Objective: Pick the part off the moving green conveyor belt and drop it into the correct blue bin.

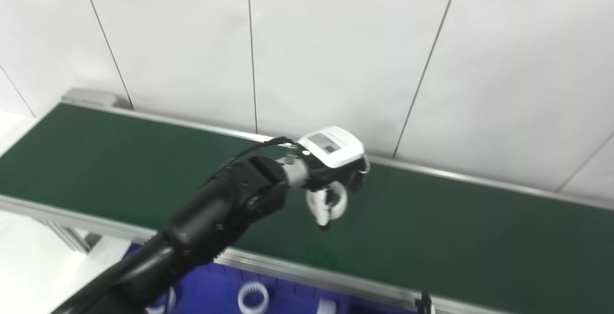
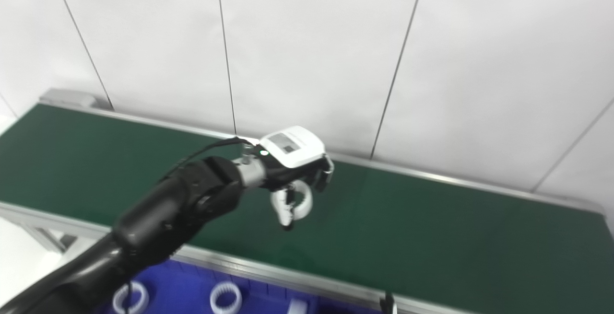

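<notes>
**Robot hand lifts white ring above sorting belt**

The robot's left hand (image 1: 331, 170) hangs over the green conveyor belt (image 1: 455, 237), its fingers curled down around a white ring-shaped part (image 1: 331, 203). The ring sits beneath the palm, held clear of the belt surface, roughly midway across the belt's width. The hand's white back cover faces up toward the cameras, and a black cable loops from the wrist along the dark forearm, which enters from the lower left. The belt runs diagonally across the scene, edged by metal rails, with a white panelled wall (image 1: 336, 40) behind it. At the bottom edge, on the near side of the belt, a blue bin (image 2: 192, 285) is partly in view; inside it lie white rings (image 2: 225, 297) of the same kind, while a further white piece at the frame's edge is too cropped to identify. Only the fingertips of the right hand appear, at the bottom edge of both views.
</notes>
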{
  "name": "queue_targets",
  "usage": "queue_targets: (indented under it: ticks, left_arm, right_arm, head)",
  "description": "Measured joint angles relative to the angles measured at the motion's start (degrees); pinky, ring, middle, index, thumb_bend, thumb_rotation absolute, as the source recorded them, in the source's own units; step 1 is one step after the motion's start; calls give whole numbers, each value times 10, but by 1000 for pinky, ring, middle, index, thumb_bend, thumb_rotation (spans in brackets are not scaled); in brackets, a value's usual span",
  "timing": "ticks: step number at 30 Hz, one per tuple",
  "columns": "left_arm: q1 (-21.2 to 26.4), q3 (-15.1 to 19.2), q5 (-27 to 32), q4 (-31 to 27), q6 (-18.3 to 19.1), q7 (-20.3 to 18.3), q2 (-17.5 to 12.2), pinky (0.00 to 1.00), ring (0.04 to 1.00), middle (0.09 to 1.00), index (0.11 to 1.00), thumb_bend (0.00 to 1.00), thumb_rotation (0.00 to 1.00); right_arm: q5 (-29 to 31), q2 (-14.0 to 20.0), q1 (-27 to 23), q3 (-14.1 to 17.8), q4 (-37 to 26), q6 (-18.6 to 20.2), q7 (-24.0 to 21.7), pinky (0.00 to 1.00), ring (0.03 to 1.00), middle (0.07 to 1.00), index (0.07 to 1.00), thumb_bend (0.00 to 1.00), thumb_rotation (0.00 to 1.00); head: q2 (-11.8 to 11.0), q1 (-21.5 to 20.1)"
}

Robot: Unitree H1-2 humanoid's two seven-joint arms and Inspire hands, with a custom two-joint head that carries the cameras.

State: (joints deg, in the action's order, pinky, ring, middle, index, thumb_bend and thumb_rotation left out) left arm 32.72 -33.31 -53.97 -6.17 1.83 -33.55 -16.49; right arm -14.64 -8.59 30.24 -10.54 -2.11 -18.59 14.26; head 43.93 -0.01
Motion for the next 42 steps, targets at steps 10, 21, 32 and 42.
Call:
queue_targets:
  ticks: [10, 21, 32, 42]
  left_arm:
    - [-162, 11, -21, -118, 16, -54, -26, 310, 354, 405, 511, 519, 0]
    - [-256, 6, -93, -96, 13, -58, -24, 274, 344, 428, 504, 522, 0]
    - [-256, 2, -102, -22, -31, 34, -22, 467, 487, 601, 485, 521, 36]
    - [-292, 43, -36, -96, -23, 32, -22, 568, 557, 641, 638, 822, 288]
  right_arm:
    - [19, 7, 9, -1, -85, 70, -35, 673, 717, 924, 1000, 658, 1000]
    - [25, 10, 7, 1, -96, 96, -44, 665, 723, 924, 1000, 594, 1000]
    - [18, 9, 6, 1, -92, 96, -43, 657, 730, 930, 1000, 608, 1000]
    - [6, 4, 6, -1, -80, 96, -39, 701, 729, 921, 1000, 649, 1000]
  head:
    - [55, 16]
    - [58, 0]
    - [50, -6]
    - [41, -49]
